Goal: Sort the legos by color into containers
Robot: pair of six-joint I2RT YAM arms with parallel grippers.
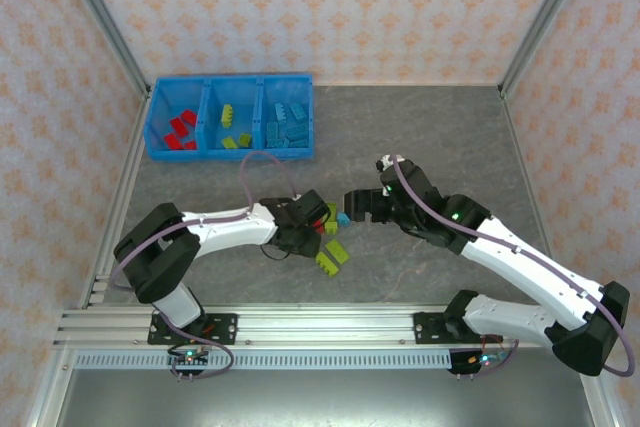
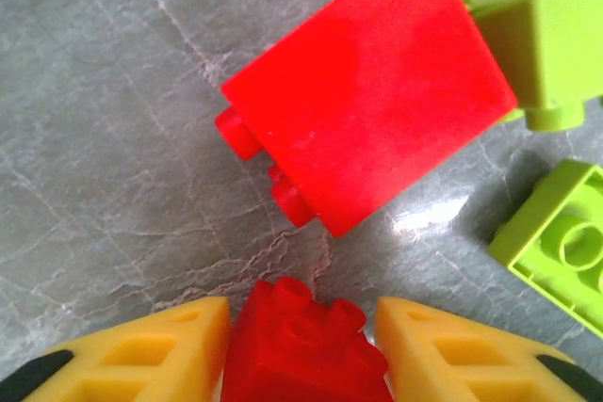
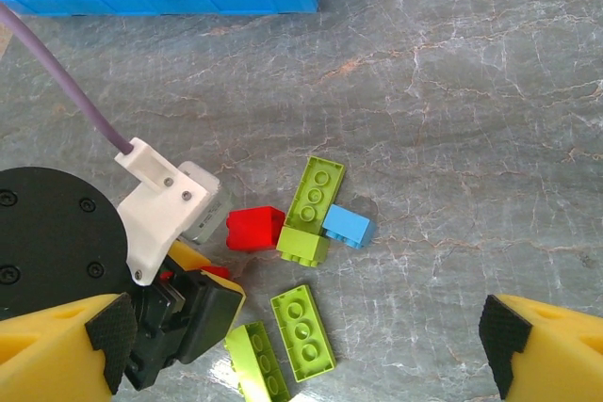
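My left tool (image 2: 301,317) is clamped on a small red lego (image 2: 303,364) standing on the counter (image 2: 113,120) (a bigger red lego (image 2: 367,82) lies just beyond it). My right tool (image 3: 306,341) hangs wide apart, empty, over the lime legos (image 3: 316,190). The blue bin (image 1: 230,154) sits far back on the left.

Grey marbled tabletop (image 2: 104,120) right under me. Peach patterned walls (image 1: 330,7) far ahead and to both sides. Aluminium rail (image 1: 320,323) behind me.
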